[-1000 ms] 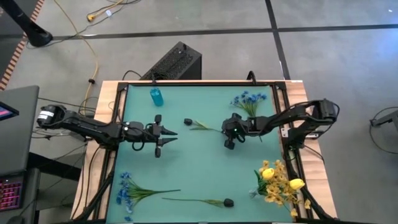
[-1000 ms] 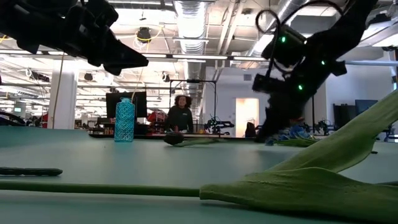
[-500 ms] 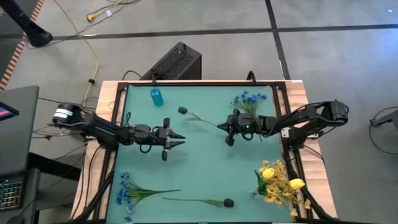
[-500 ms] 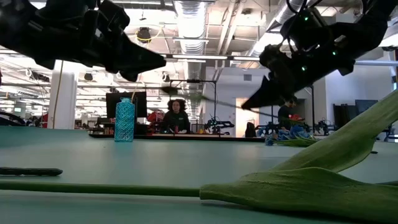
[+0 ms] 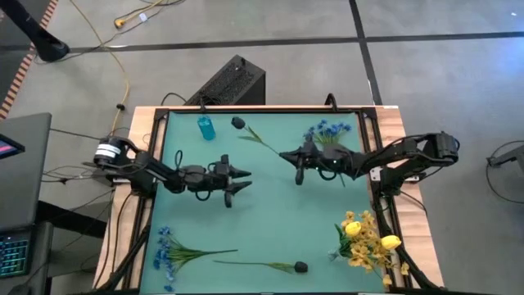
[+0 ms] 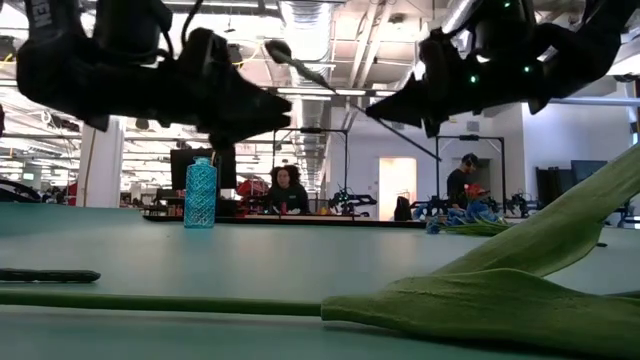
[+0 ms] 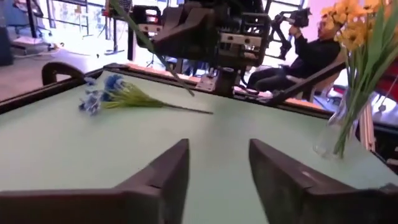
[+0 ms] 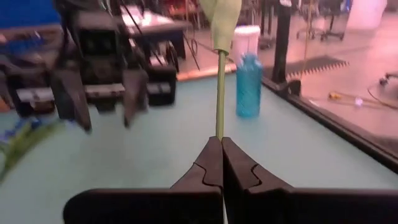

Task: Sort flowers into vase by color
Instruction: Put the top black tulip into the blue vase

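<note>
My right gripper [image 5: 286, 155] is above the table's far middle, shut on a thin green stem with a dark bud [image 5: 237, 123]. The bud points toward the blue openwork vase [image 5: 205, 127], which stands near the far left corner. My left gripper [image 5: 242, 177] hovers open over the table's middle, facing the right gripper. A blue sprig [image 5: 327, 131] lies flat at the far right, and another blue sprig [image 5: 174, 250] lies at the near left. A second dark-bud stem [image 5: 264, 265] lies along the near edge. Yellow blossoms [image 5: 365, 238] stand in a clear vase [image 7: 329, 146] at the near right. My right gripper pinches the green stem [image 8: 218, 132] between its two shut fingers, well away from the bud. The fingers lie roughly along the stem and come level from the table's right. The flower is lifted clear, and its bud [image 6: 275, 48] slants up and away beyond the fingertips.
A black frame [image 5: 152, 147] borders the green mat. A black box [image 5: 229, 80] sits on the floor beyond the far edge. People show in the room behind the table [image 6: 287, 190]. Bare mat lies between the two grippers and the near flowers.
My right gripper has risen with the dark-bud stem and moved toward the far left. The flower, which lay on the mat, is now lifted clear, and its bud has swung toward the blue vase. My left gripper has moved right toward the table's middle, staying open.
</note>
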Motion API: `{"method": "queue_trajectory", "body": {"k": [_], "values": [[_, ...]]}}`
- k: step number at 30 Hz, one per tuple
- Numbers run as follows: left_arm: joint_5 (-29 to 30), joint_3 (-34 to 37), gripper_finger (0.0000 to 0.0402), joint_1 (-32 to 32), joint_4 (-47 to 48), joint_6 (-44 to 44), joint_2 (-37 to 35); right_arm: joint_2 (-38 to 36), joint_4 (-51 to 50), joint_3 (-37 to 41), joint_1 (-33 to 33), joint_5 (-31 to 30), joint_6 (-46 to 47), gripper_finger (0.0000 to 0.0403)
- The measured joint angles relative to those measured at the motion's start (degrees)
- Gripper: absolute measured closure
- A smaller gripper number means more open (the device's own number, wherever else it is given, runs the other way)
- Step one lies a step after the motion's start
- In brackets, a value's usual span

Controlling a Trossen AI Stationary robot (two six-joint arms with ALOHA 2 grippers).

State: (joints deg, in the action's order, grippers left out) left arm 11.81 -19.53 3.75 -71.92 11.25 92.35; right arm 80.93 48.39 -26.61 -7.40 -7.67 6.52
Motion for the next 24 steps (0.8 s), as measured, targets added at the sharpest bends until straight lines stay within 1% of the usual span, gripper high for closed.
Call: {"method": "queue_trajectory", "body": {"k": [6, 8, 10, 14, 20, 22, 24], "values": [[0.4, -6.8, 0.0153, -0.9, 0.2, -2.0, 2.7, 0.0, 1.7, 0.0, 1.7, 0.3, 0.1, 0.0386], [1.1, -9.5, 0.0127, -1.6, 0.3, -1.6, 3.4, 0.0, 1.8, 0.0, 2.5, 0.3, 0.1, 0.0386], [2.3, -11.6, 0.011, -2.6, 1.1, -0.1, 4.5, 0.0, 2.3, 0.0, 3.4, 0.3, 0.1, 0.0386], [2.4, -14.2, 0.01, -4.4, 1.0, 1.9, 7.9, 0.0, 4.0, -0.1, 5.3, 0.3, -0.5, 0.0386], [-0.9, -15.7, 0.0099, -5.0, -7.5, 2.8, 11.0, 0.0, 4.4, -0.1, 6.6, 0.3, -1.0, 0.0386], [-0.1, -15.8, 0.0099, -5.0, -9.3, 2.0, 10.9, 0.0, 4.3, -0.1, 6.7, 0.3, -1.0, 0.0386], [1.7, -15.8, 0.0099, -5.0, -9.2, 1.9, 10.9, 0.0, 4.4, -0.1, 6.7, 0.3, -1.0, 0.0386]]}}
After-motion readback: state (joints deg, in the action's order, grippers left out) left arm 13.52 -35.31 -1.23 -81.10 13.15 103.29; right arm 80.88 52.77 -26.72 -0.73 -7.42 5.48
